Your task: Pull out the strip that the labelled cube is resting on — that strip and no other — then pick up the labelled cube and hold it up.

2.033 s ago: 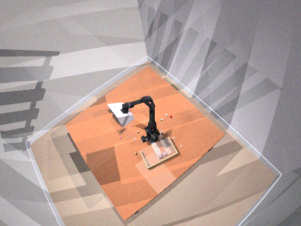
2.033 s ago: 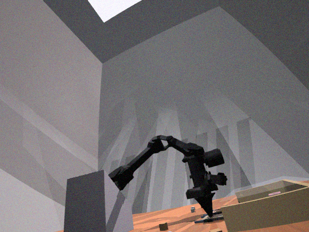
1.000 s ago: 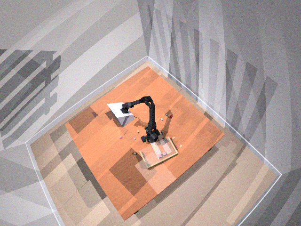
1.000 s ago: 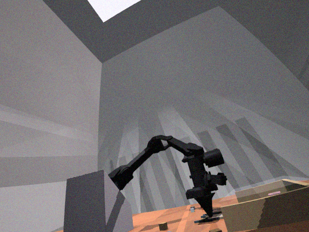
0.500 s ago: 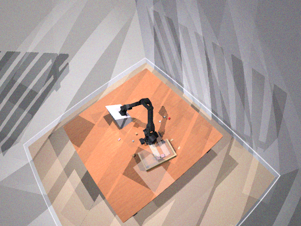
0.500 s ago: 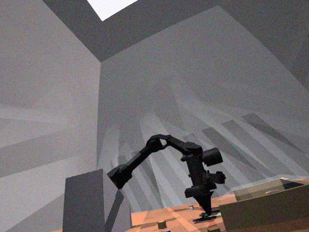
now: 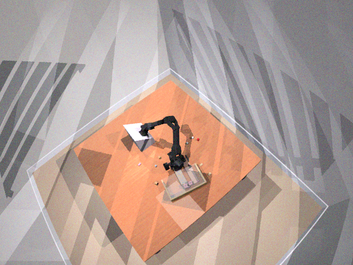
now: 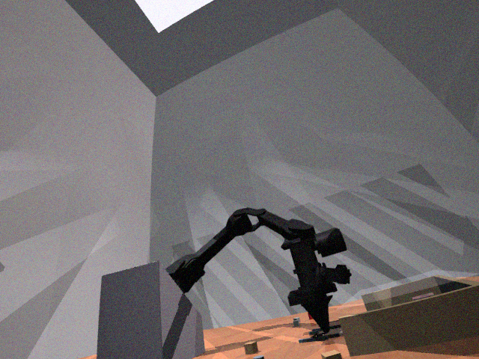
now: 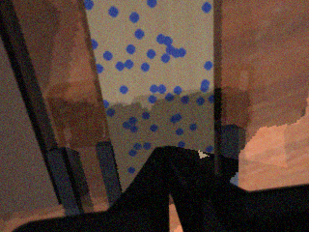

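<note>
Grey walls ring the orange worktop [image 7: 122, 182]. At the edge of the tray, the claw [image 7: 141, 132] is closed on the end of a strip. Right by the claw, away from the arm's base, the tray [image 7: 171, 196] holds the strips [image 7: 182, 178] and small pink cubes [image 7: 186, 185]; no label is readable.

We see black arm [image 7: 174, 137] rising from base [image 7: 175, 163], bending at elbow [image 8: 247, 220], reaching out and down to right in exterior view. Gripper [image 8: 185, 281] at forearm end, fingers shut on end of a strip.
</note>
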